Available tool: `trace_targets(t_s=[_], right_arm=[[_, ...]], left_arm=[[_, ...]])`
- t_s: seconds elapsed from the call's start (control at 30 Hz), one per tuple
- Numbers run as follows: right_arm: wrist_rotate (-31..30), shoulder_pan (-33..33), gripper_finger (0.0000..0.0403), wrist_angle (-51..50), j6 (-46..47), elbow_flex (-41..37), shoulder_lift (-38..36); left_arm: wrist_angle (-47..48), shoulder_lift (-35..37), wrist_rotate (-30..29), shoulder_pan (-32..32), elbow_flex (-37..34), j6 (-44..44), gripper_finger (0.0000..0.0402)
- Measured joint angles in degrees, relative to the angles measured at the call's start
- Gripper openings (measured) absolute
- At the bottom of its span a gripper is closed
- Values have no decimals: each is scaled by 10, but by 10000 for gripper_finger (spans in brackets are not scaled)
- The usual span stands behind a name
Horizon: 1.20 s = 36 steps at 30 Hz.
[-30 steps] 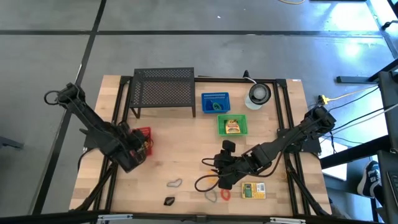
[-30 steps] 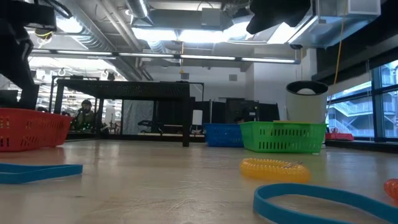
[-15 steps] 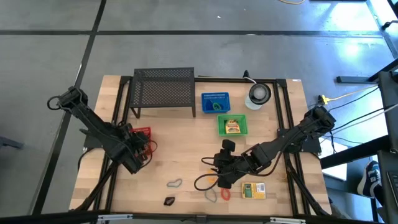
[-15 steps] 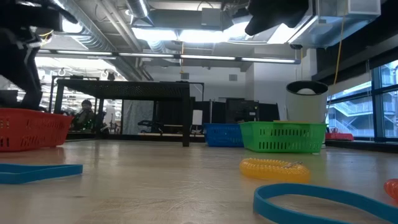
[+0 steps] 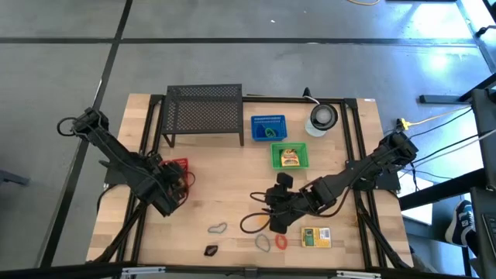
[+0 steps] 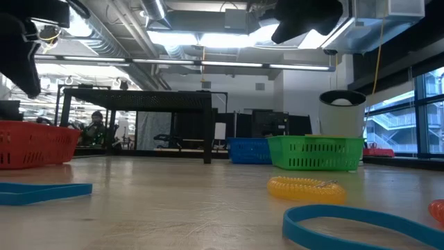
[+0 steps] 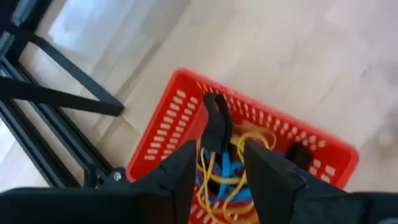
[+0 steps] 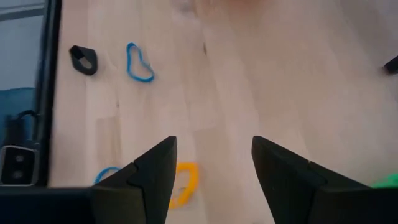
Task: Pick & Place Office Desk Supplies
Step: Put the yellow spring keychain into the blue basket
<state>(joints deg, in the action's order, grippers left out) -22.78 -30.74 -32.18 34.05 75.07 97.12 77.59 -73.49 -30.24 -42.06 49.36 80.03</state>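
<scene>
Right gripper (image 8: 211, 177) poised with fingers apart and empty, directly over the small orange oval loop (image 8: 181, 184) on the pale wooden table (image 5: 232, 178); nearer it by far than the left gripper (image 7: 217, 174), likewise parted and empty above the red slatted plastic basket (image 7: 168, 118). Loop's long axis probably across the finger gap, hard to confirm. Blue loop (image 8: 139, 63) and black clip (image 8: 83, 59) well beyond the orange one.

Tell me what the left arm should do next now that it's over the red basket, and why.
Probably lift the left pincer clear of the red basket and swing it toward the loose items on the table. It is open with nothing between its fingers, and yellow and blue bands already lie inside the basket. A blue loop and a small black clip are on the wood.
</scene>
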Motion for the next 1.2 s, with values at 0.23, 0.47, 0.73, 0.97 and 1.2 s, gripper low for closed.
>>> trace_targets(t_s=[0.23, 0.47, 0.73, 0.97, 1.2], right_arm=[[50, 2, 210, -4, 55, -10, 28], [89, 2, 210, 1, 21, -11, 91], [92, 9, 210, 9, -62, -11, 165], [121, 25, 210, 18, -61, -8, 195], [125, 29, 208, 19, -61, -9, 196]], left_arm=[[-63, 0, -93, 0, 0, -2, 121], [-215, 0, -170, 3, 0, -138, 120], [-397, 1, -187, 22, 0, -344, 118], [-461, 1, -181, 24, 0, -412, 118], [-462, 1, -181, 24, 0, -414, 117]])
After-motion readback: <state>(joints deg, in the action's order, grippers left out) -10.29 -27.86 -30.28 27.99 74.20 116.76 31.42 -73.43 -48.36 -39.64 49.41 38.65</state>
